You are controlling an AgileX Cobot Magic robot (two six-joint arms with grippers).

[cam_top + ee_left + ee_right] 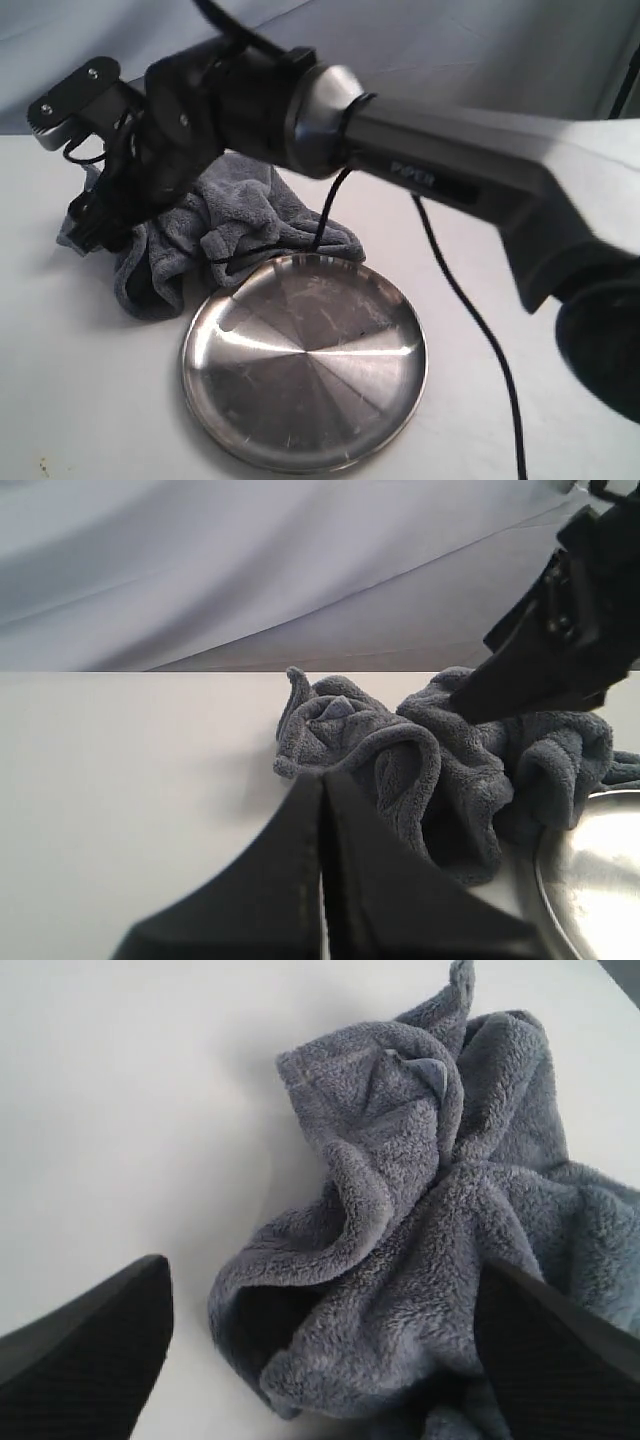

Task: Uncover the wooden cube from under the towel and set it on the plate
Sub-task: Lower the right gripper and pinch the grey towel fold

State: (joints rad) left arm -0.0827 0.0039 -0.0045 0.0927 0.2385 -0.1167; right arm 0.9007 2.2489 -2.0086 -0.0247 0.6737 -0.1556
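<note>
The dark grey-blue towel lies bunched on the white table, just behind the steel plate. The wooden cube is hidden; no view shows it. My right gripper reaches across from the right and hangs over the towel's left end. It is open wide, with the towel still below its fingers, and it holds nothing. My left gripper is shut and empty, well above the table just short of the towel. The plate's rim is beside it.
The right arm's black cable trails over the table to the right of the plate. A pale blue-grey cloth backdrop hangs behind the table. The right arm's gripper looms over the towel in the left wrist view.
</note>
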